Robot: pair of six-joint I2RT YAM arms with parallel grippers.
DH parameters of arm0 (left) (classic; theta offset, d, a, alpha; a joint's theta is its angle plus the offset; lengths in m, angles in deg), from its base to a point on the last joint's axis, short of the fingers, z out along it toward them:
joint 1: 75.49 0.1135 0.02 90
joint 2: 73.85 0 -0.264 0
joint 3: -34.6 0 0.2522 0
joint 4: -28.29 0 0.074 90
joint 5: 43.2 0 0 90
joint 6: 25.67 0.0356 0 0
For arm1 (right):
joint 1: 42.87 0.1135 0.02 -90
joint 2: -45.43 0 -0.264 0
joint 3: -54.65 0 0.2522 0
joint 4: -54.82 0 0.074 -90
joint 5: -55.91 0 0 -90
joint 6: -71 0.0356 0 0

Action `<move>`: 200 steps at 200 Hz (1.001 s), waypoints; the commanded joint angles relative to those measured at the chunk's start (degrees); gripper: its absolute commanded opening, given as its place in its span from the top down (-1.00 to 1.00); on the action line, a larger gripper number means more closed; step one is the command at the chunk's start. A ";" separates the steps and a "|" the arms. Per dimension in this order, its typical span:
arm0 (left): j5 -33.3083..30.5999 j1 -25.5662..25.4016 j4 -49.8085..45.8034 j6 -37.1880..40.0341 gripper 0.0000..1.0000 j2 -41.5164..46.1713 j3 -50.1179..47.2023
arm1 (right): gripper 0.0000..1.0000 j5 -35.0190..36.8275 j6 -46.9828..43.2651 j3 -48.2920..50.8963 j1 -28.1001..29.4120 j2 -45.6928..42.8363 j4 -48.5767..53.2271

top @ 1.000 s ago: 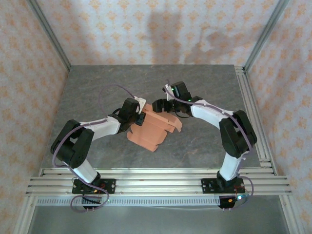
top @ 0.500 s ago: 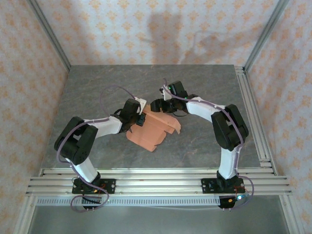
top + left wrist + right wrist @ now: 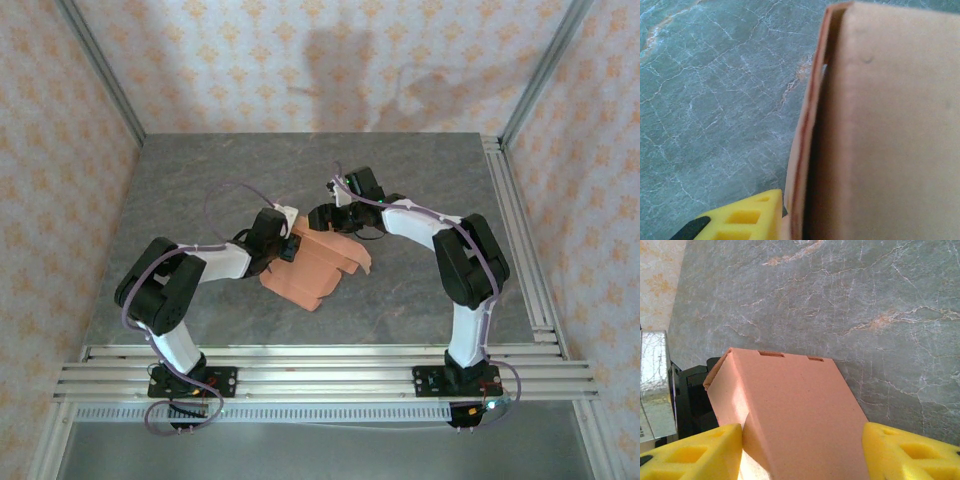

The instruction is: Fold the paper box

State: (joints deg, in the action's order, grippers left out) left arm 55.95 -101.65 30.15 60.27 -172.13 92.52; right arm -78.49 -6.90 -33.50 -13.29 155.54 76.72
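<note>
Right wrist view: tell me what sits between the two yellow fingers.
The paper box: its salmon-orange folded panel fills the gap between the right gripper's yellow fingers, with two small slots along its far edge.

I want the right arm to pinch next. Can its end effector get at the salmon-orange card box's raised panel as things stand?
Probably yes. The right end effector has its yellow fingers on either side of the salmon-orange card box's raised panel, with nothing else between them.
</note>
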 commanded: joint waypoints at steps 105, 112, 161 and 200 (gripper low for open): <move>-0.09 -0.29 21.61 1.73 0.52 2.43 -8.89 | -0.25 -3.13 4.09 -0.39 -0.22 1.08 -0.21; -0.01 -0.30 22.76 1.58 0.53 2.30 -9.37 | -0.25 -3.36 4.48 -0.19 -0.23 1.06 -0.55; 1.12 -0.13 25.27 0.83 0.55 1.28 -8.76 | -0.24 -3.68 5.11 -0.26 -0.23 1.24 -0.32; 3.11 0.15 25.09 0.70 0.64 -0.54 -7.27 | -0.24 -4.02 5.43 -0.62 -0.21 1.41 -0.13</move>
State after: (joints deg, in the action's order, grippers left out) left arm 57.08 -101.62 52.14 61.17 -171.85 83.56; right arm -81.77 -2.07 -33.54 -13.31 155.67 76.72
